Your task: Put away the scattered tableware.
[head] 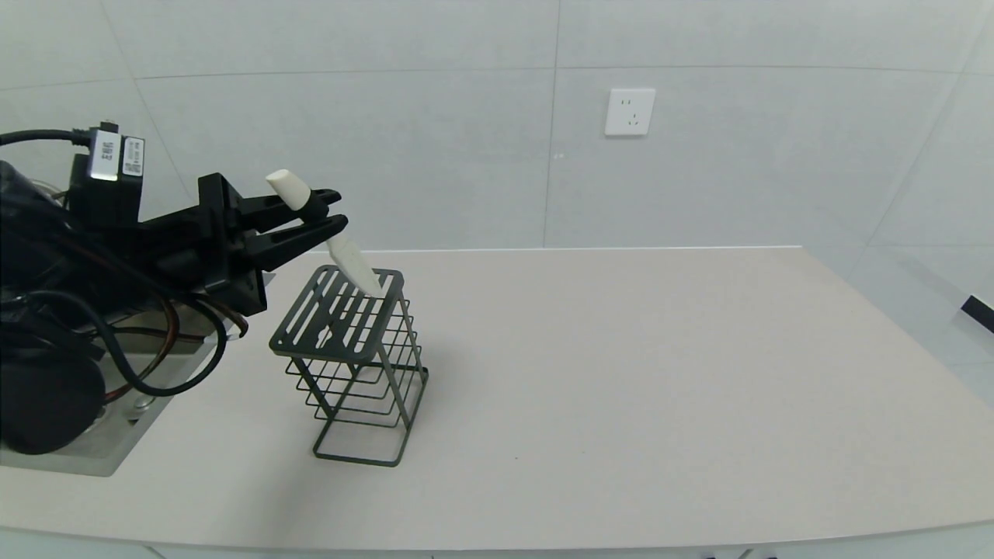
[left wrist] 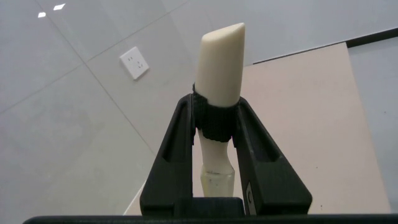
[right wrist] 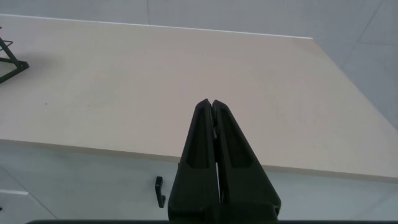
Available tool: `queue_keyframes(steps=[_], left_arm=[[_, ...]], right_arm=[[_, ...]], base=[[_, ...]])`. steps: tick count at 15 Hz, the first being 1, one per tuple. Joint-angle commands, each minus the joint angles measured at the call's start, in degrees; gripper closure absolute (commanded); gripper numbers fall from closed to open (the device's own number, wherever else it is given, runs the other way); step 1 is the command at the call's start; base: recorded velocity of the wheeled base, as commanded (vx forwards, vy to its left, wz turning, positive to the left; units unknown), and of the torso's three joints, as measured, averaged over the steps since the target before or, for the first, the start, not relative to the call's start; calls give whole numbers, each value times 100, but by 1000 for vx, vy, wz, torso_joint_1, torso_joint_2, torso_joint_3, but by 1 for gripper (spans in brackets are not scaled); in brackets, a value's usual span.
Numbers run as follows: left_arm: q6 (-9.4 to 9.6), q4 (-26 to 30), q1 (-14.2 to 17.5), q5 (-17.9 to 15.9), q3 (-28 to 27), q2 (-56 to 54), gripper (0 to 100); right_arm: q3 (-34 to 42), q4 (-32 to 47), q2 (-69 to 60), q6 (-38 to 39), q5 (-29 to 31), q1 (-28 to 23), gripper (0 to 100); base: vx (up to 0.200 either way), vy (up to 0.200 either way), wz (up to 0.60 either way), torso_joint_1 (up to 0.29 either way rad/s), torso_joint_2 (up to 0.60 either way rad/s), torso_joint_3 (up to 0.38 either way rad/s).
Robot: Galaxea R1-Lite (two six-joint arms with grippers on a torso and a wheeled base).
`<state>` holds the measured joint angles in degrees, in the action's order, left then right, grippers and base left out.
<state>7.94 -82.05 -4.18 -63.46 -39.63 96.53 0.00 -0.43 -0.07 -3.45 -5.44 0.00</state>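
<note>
Utensil [head: 351, 262] in clenched left jaws, tip at slotted top of wire rack [head: 322, 351]; right jaws closed, empty.

Beige countertop [head: 660, 373], perhaps a small dark hook [right wrist: 159, 190] under its edge, white socket [head: 630, 112] on tiled wall [head: 388, 116]

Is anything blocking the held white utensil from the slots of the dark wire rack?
Nothing visible does. The left gripper holds the cream-white plastic utensil tilted, tip at the dark metal wire rack's slotted top, whose slots look empty.
</note>
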Motion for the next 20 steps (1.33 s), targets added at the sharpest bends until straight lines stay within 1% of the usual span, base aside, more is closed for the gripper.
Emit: queue_keyframes(steps=[1, 2, 11, 13, 16, 17, 19, 20], left_arm=[[77, -3, 84, 1, -9, 139, 100], [103, -3, 84, 1, -1, 147, 100], [103, -12, -13, 1, 52, 121, 100], [156, -3, -21, 1, 61, 182, 100], [156, -3, -188, 10, 254, 200, 100], [191, -3, -206, 10, 272, 209, 100], [200, -3, -206, 45, 272, 279, 100], [208, -12, -206, 133, 272, 305, 100]], right_arm=[[0, -1, 7, -7, -1, 0, 100], [0, -1, 7, 2, -1, 0, 100], [0, -1, 7, 2, -1, 0, 100], [0, -1, 7, 11, -1, 0, 100], [0, -1, 7, 11, -1, 0, 100], [0, -1, 7, 11, -1, 0, 100], [0, 8, 7, 11, -1, 0, 100], [0, 8, 7, 11, -1, 0, 100]], base=[[0, 0, 0, 0, 0, 0], [0, 0, 0, 0, 0, 0], [0, 0, 0, 0, 0, 0], [0, 0, 0, 0, 0, 0], [0, 0, 0, 0, 0, 0], [0, 0, 0, 0, 0, 0], [0, 0, 0, 0, 0, 0], [0, 0, 0, 0, 0, 0]])
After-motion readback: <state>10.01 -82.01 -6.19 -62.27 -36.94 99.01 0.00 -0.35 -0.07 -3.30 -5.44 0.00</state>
